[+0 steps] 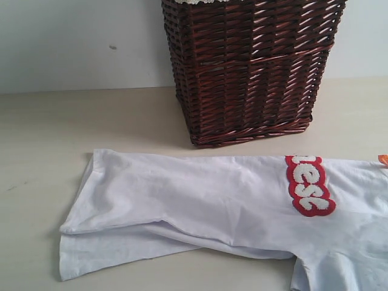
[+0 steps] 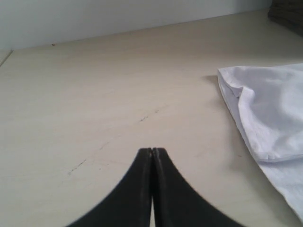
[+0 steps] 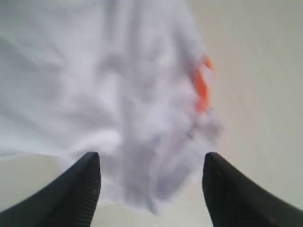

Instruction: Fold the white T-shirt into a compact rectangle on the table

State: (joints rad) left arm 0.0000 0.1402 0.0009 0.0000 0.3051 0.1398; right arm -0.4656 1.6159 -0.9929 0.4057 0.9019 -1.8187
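The white T-shirt (image 1: 200, 200) lies partly folded across the table (image 1: 48, 133), red-outlined lettering (image 1: 309, 185) near its right end and an orange tag (image 1: 383, 159) at the frame edge. Neither gripper shows in the exterior view. My left gripper (image 2: 152, 150) is shut and empty over bare table, with the shirt's folded corner (image 2: 265, 118) off to one side and apart from it. My right gripper (image 3: 151, 158) stands open with a blurred bunch of shirt fabric (image 3: 142, 118) between and beyond its fingers, the orange tag (image 3: 201, 90) close by; nothing is pinched.
A dark brown wicker basket (image 1: 248, 66) stands behind the shirt against the pale wall. Bare table lies left of the shirt and in front of its lower left corner.
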